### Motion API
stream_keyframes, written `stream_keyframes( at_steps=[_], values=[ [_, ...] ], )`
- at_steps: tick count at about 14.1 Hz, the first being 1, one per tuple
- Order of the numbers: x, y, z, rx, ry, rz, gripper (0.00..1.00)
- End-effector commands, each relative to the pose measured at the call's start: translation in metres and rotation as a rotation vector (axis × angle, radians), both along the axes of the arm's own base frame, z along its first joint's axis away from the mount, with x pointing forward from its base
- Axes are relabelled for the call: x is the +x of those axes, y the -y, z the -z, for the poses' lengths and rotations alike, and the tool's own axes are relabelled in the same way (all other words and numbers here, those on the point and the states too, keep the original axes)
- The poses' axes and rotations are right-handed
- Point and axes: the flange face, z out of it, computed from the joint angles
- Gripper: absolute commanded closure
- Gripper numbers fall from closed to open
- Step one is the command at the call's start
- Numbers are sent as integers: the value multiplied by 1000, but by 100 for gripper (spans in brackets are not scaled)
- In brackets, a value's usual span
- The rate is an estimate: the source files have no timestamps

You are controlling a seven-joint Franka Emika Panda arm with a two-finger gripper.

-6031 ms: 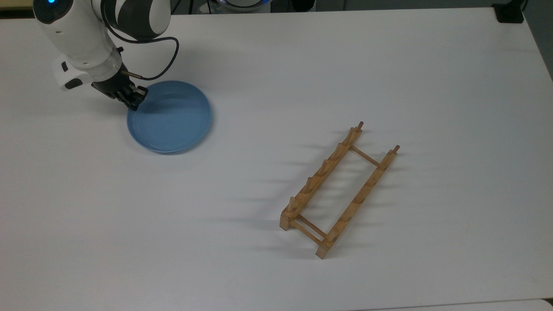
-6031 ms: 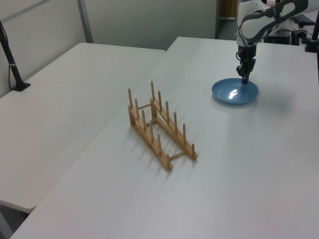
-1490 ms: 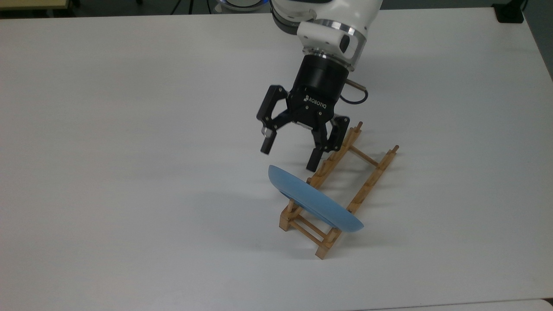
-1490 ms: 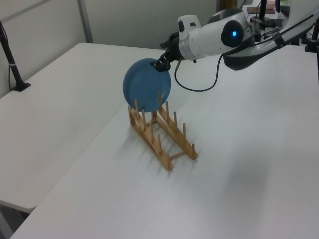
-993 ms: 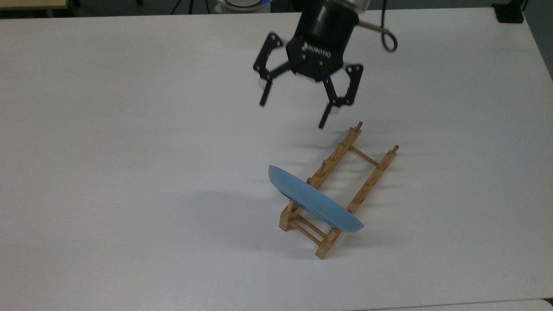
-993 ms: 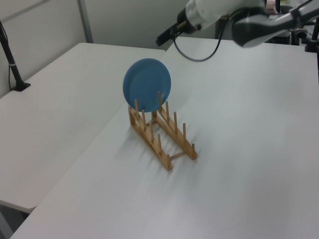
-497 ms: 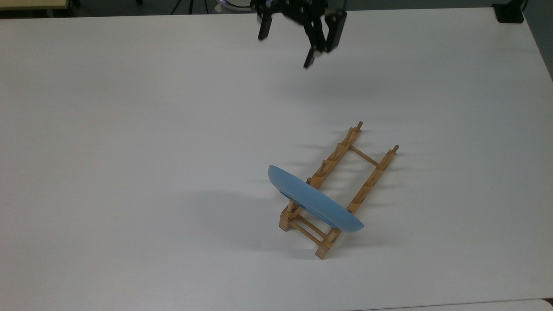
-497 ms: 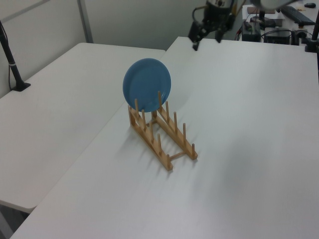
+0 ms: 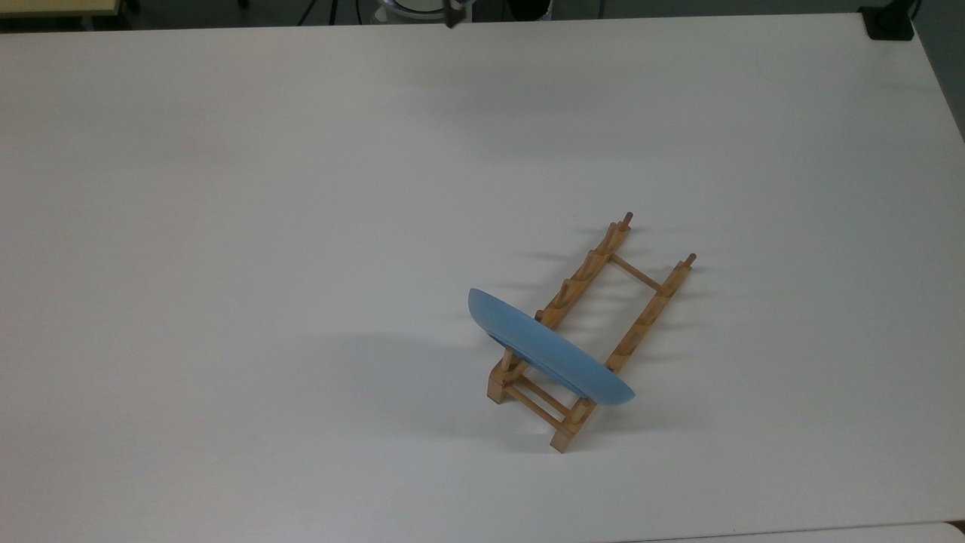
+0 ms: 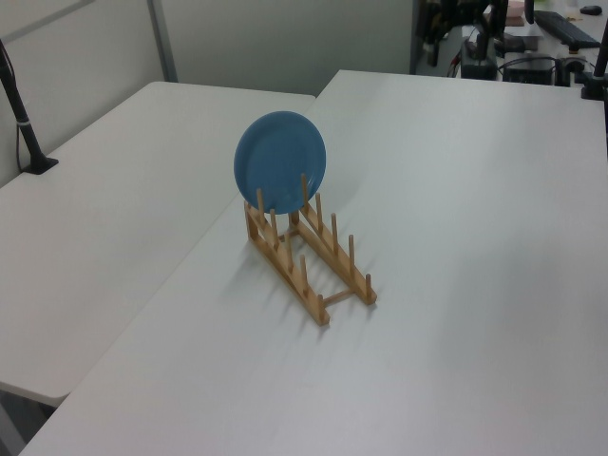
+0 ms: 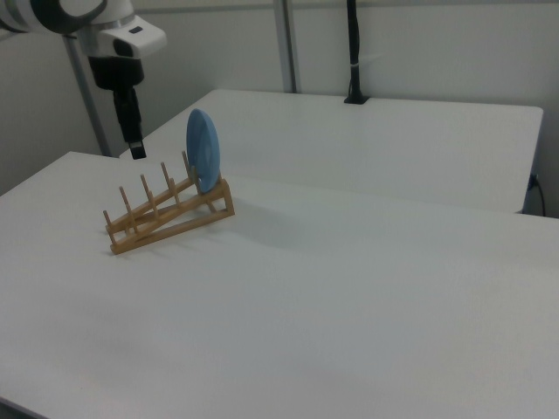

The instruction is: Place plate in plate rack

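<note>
Round glossy light-blue plate [image 9: 550, 351] standing on edge in small light-brown wooden peg rack [image 9: 595, 332]. Claw [image 11: 133, 131] raised nearby, wide open and empty. Best to retreat without touching anything.

a smooth light-blue plate [image 9: 550, 351] with a faint sheen stands in a plate rack [image 9: 595, 332] of pale, unpainted wood with round dowel pegs. beneath them, the table [image 9: 226, 264] has a matt white, even top. the gripper [image 11: 133, 131] looks matt black, below a glossy white arm casing [image 11: 105, 26].
</note>
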Motion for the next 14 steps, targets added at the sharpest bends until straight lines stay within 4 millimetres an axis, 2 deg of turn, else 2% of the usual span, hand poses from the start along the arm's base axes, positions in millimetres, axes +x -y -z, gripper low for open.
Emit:
stream_keyframes(
  at_steps=[1, 3, 5, 7, 9, 14],
  values=[
    [-10, 15, -3, 20, 26, -252, 0],
    [-10, 42, -3, 14, 48, -435, 0],
    [-7, 54, 0, 3, 67, -620, 0],
    [-3, 68, -2, -21, 114, -711, 0],
    [-2, 84, -3, -33, 131, -768, 0],
    [-2, 94, -5, -39, 137, -764, 0]
  ],
)
